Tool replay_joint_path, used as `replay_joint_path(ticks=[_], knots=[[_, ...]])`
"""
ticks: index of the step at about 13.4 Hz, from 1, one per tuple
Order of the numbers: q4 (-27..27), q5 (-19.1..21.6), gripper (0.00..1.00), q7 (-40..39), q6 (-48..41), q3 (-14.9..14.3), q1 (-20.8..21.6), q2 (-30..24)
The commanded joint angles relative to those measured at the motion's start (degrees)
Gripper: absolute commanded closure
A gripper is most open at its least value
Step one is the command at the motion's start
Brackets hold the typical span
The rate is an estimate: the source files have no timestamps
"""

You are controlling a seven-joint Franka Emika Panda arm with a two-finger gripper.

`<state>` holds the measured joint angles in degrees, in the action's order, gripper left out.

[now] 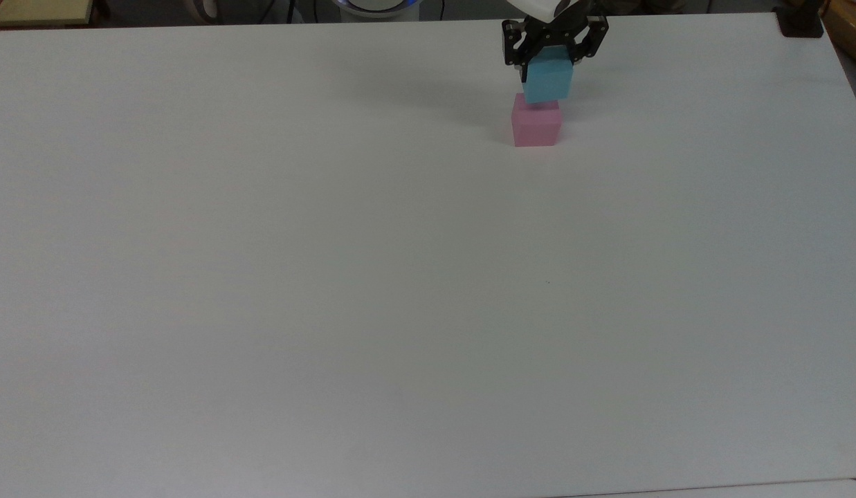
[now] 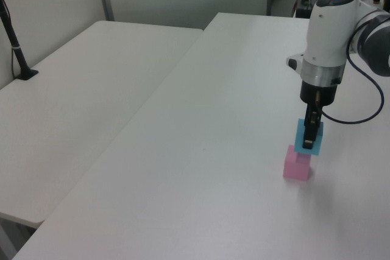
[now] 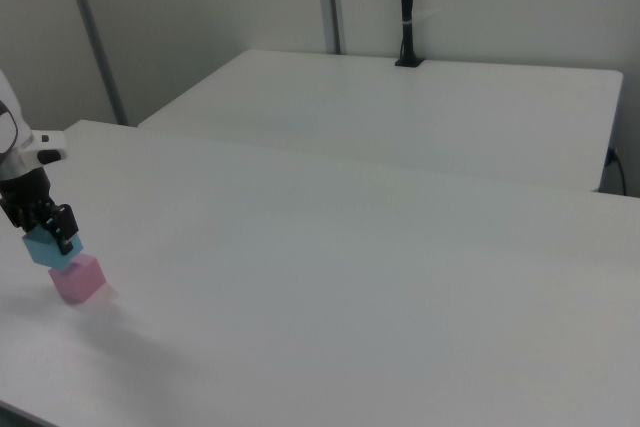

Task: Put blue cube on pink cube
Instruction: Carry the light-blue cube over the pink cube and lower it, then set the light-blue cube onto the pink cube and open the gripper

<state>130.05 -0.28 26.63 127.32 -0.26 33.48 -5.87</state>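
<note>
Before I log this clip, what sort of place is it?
Probably a robotics lab or office workspace: plain white tables pushed side by side, grey partition walls, and a robot arm carrying a blue cube.

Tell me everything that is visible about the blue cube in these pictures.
The blue cube is a small light sky-blue block with plain matte faces, similar in size to the pink cube. The gripper grips it from above, with a black finger on either side. It hangs just over the pink cube and looks slightly turned relative to it. In the left view it seems almost to meet the pink top, but whether they touch cannot be told.
</note>
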Motion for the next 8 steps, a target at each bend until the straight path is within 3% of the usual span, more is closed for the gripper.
replay_joint_path(ticks=[1,6,8], knots=[[0.6,-3.6,0.66,3.8,3.0,-0.1,0.2,1.5],[0.3,-3.8,0.60,3.8,3.5,-0.1,0.2,2.3],[0.3,-4.1,0.28,3.8,3.5,-0.1,0.1,2.4]])
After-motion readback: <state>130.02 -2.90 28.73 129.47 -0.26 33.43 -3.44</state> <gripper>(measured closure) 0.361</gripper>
